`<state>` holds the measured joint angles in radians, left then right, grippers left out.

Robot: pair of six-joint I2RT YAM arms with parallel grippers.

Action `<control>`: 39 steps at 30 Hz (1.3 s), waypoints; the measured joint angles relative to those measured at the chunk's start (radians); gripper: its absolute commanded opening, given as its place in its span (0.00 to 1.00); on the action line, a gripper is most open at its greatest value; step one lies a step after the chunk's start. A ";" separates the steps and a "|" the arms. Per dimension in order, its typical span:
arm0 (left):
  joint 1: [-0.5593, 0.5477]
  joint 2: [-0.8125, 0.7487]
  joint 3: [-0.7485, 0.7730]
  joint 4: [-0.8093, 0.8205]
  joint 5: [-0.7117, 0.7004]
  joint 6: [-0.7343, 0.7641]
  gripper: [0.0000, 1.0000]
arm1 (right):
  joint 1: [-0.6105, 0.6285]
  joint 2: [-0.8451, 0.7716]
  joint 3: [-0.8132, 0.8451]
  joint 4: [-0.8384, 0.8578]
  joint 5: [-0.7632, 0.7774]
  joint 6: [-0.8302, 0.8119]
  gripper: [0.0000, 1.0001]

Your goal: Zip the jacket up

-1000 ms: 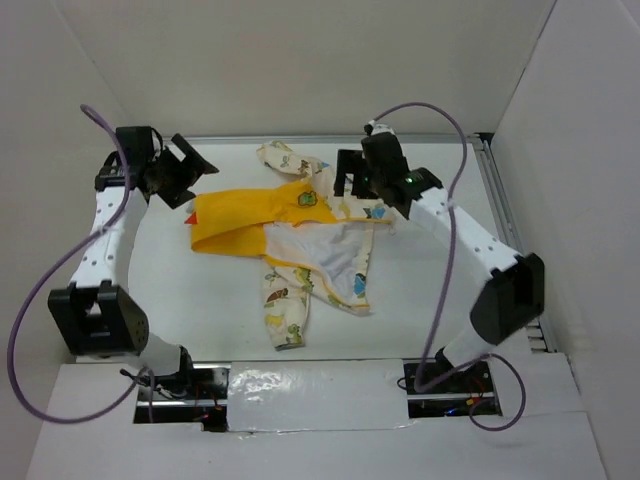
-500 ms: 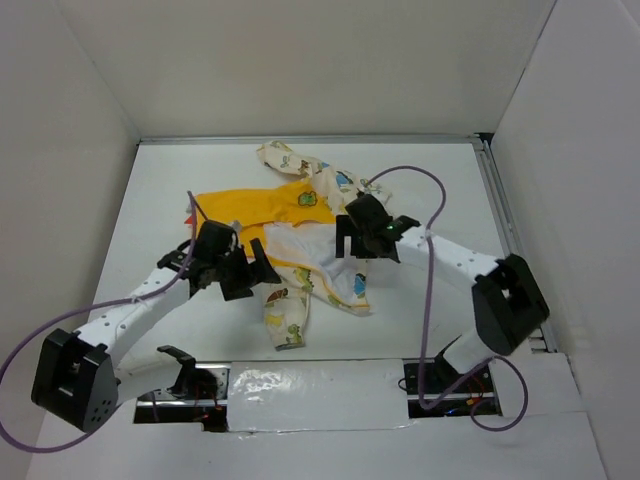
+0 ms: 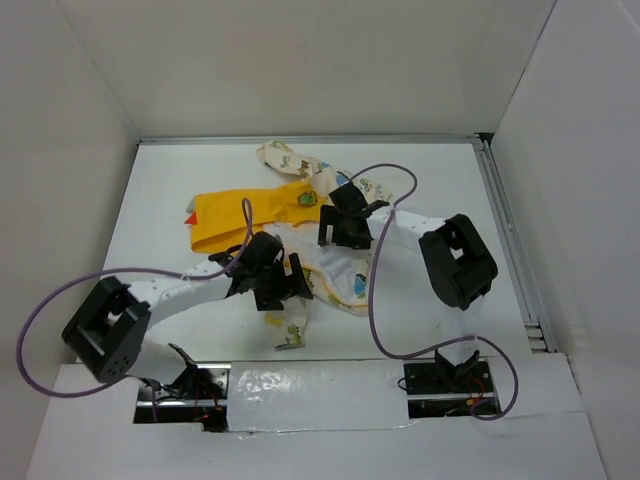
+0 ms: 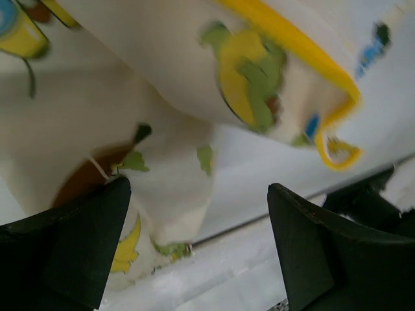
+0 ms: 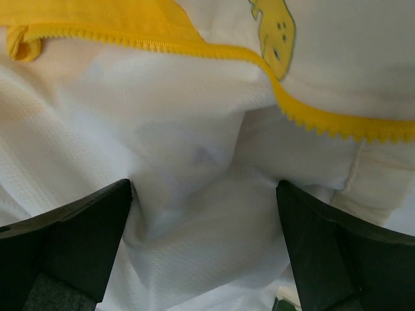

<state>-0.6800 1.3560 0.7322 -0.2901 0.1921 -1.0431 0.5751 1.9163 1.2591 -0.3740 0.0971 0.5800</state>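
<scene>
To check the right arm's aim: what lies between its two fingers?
White mesh lining of the jacket fills that gap, seen in the right wrist view; yellow zipper teeth run beyond.

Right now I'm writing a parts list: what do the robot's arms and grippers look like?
Both arms match: the left arm and right arm have white links joined by chunky black joint housings, each trailed by a loose purple cable. The left gripper and right gripper are black, with broad matte wedge-shaped fingers. No markings show.

Left gripper (image 3: 284, 288) is swinging in over the jacket (image 3: 230, 212) sleeve (image 3: 293, 328) | right gripper (image 3: 343, 235) is shifting left over the lining (image 3: 338, 263)
</scene>
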 measured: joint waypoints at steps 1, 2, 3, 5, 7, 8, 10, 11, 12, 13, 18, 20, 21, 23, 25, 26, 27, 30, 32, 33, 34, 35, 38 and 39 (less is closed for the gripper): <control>0.011 0.053 0.016 0.002 -0.012 -0.012 0.99 | -0.003 -0.016 -0.026 0.021 -0.013 0.005 1.00; 0.023 0.100 0.032 -0.002 -0.026 -0.024 0.99 | -0.004 -0.034 -0.054 0.039 -0.023 0.008 1.00; 0.037 0.143 0.050 -0.005 -0.040 -0.035 0.99 | -0.006 -0.061 -0.092 0.062 -0.036 0.011 1.00; 0.078 0.217 0.106 -0.026 -0.022 -0.064 0.99 | -0.008 -0.121 -0.181 0.116 -0.077 0.026 1.00; 0.131 0.282 0.170 -0.026 -0.003 -0.077 0.99 | -0.005 -0.192 -0.277 0.159 -0.114 0.051 1.00; 0.160 0.312 0.199 -0.028 0.006 -0.083 0.99 | 0.000 -0.226 -0.318 0.172 -0.127 0.067 1.00; 0.229 0.376 0.268 -0.032 0.036 -0.087 0.99 | 0.020 -0.276 -0.378 0.190 -0.140 0.097 1.00; 0.259 0.407 0.309 -0.050 0.043 -0.085 0.99 | 0.035 -0.293 -0.397 0.194 -0.137 0.113 1.00; 0.288 0.441 0.358 -0.066 0.045 -0.082 0.99 | 0.057 -0.309 -0.415 0.198 -0.129 0.132 1.00; 0.310 0.476 0.406 -0.075 0.038 -0.075 0.99 | 0.080 -0.323 -0.430 0.199 -0.126 0.148 1.00; 0.387 0.650 0.695 -0.164 -0.019 0.001 0.99 | 0.222 -0.375 -0.483 0.193 -0.118 0.222 1.00; 0.400 0.678 0.768 -0.191 -0.049 0.025 0.99 | 0.302 -0.389 -0.480 0.172 -0.104 0.240 1.00; 0.403 0.675 0.779 -0.202 -0.068 0.030 0.99 | 0.328 -0.393 -0.473 0.151 -0.087 0.247 1.00; 0.405 0.629 0.743 -0.203 -0.096 0.045 0.99 | 0.361 -0.401 -0.443 0.085 -0.042 0.260 1.00; 0.413 0.526 0.634 -0.210 -0.113 0.048 0.99 | 0.385 -0.404 -0.380 -0.002 0.025 0.272 1.00; 0.418 0.462 0.569 -0.220 -0.113 0.049 0.99 | 0.394 -0.406 -0.349 -0.033 0.054 0.275 1.00; 0.426 0.387 0.500 -0.220 -0.114 0.051 0.99 | 0.403 -0.409 -0.312 -0.060 0.087 0.278 1.00; 0.485 0.141 0.312 -0.253 -0.121 0.050 0.99 | 0.447 -0.422 -0.223 -0.104 0.153 0.279 1.00; 0.533 0.019 0.240 -0.286 -0.136 0.047 0.99 | 0.480 -0.413 -0.161 -0.119 0.167 0.275 1.00; 0.558 -0.026 0.213 -0.297 -0.142 0.043 0.99 | 0.491 -0.397 -0.126 -0.127 0.169 0.275 1.00; 0.581 -0.060 0.184 -0.299 -0.143 0.042 0.99 | 0.501 -0.368 -0.080 -0.142 0.168 0.275 1.00; 0.606 -0.088 0.151 -0.307 -0.142 0.041 0.99 | 0.507 -0.325 -0.020 -0.148 0.167 0.275 1.00; 0.660 -0.141 0.066 -0.324 -0.131 0.045 0.99 | 0.507 -0.181 0.133 -0.161 0.158 0.282 0.99; 0.674 -0.160 0.042 -0.333 -0.124 0.047 0.99 | 0.505 -0.126 0.184 -0.170 0.159 0.290 0.99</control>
<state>-0.0055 1.1957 0.7738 -0.6231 0.0685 -0.9966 1.0798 1.7905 1.4429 -0.5438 0.2565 0.8696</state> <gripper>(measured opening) 0.993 0.992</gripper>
